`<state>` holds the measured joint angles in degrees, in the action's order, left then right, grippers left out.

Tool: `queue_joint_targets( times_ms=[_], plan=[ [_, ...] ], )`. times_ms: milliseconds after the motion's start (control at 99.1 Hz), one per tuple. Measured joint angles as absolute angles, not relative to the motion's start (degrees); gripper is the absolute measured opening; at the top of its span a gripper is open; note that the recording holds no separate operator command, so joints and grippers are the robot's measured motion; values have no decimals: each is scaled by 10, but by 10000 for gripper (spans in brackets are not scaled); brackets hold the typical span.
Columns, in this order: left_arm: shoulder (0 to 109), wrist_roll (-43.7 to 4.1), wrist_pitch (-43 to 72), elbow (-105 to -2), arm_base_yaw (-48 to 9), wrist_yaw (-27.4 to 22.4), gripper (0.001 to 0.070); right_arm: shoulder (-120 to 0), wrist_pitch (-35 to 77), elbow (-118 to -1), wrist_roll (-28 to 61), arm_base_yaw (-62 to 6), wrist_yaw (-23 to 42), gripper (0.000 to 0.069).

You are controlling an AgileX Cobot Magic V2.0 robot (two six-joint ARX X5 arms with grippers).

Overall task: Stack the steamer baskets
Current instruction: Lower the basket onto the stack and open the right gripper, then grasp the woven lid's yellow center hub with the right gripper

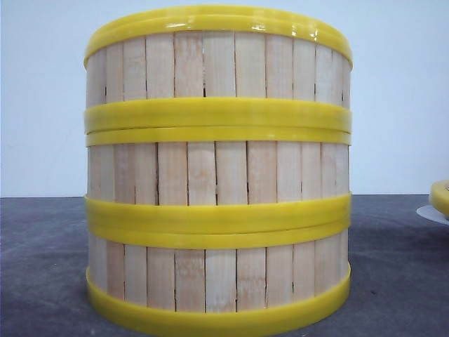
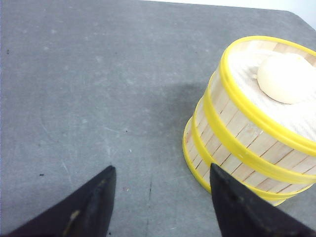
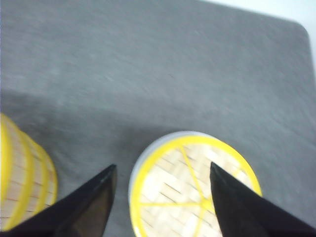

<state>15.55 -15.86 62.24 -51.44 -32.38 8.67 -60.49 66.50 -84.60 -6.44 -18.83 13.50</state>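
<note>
On counter, right tool (image 3: 160, 200) released over lid (image 3: 192, 190) on plate (image 3: 136, 168); off-centre grab could tip it or knock 3-basket stack (image 1: 217, 168). Left tool (image 2: 160, 202) released.

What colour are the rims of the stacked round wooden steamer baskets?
Bright yellow; the stacked round wooden steamer baskets show it best in the front view.

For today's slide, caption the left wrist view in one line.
Open left gripper above grey table, beside three stacked steamer baskets with a pale bun on top.

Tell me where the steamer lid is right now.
The steamer lid sits on a white plate on the table, right of the three-basket stack; the open right gripper hovers above it. In the front view only its edge shows.
</note>
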Motion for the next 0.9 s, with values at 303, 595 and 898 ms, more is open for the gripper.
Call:
queue_joint_targets(
  times_ms=[303,595,898],
  plan=[
    [156,-158,622,-514,-324,87,356,-608,666,-801,-66,-111,100,385],
    [156,-158,624,-514,-324,87,356,-613,632,-675,-80,-36,49,385],
    [156,-158,629,-514,-324,87,356,-628,557,-557,-91,35,10,385]
  ],
)
